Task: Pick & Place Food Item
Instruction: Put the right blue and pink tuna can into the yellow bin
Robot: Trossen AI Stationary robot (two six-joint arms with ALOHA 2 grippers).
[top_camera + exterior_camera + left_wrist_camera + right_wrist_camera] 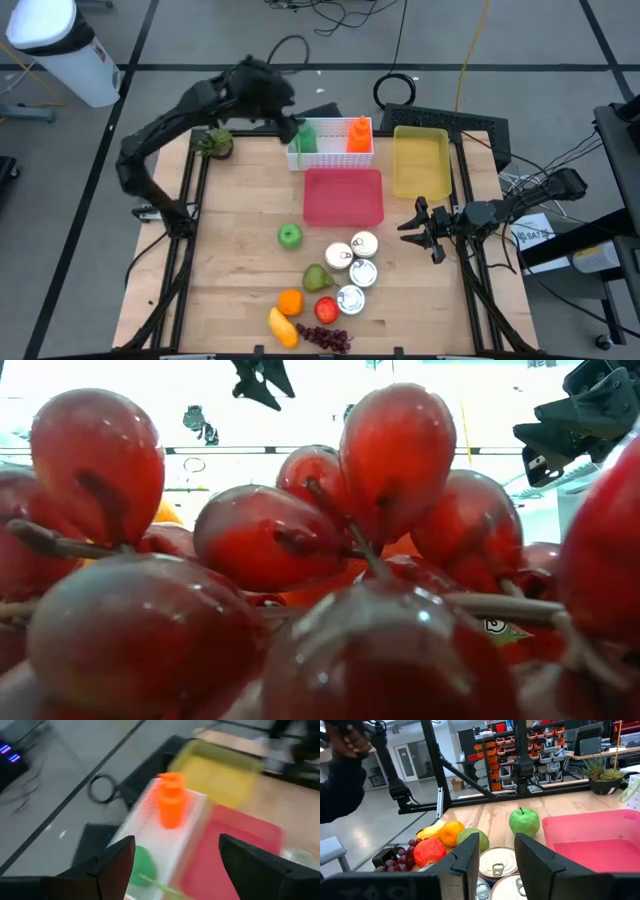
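Wooden table (230,250) sitting on a grey floor, cables trailing behind it. Glossy red grapes (300,560) are blocking nearly the whole low view. Round cans (355,262) are bunching beside a pear (318,278), orange (290,301) and tomato (326,310). The left gripper (172,865) is hovering, fingers apart and holding nothing, over the white basket (331,145) with an orange bottle (171,800). The green apple (289,236) is lying well away, below the pink tray (343,196). The right gripper (418,226) is waiting at the right edge, fingers slightly apart.

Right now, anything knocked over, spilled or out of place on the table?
Nothing spilled. The cans stand upright, the fruit sits loose near the front edge. One oddity: the grapes lie right against the low camera, filling its view.
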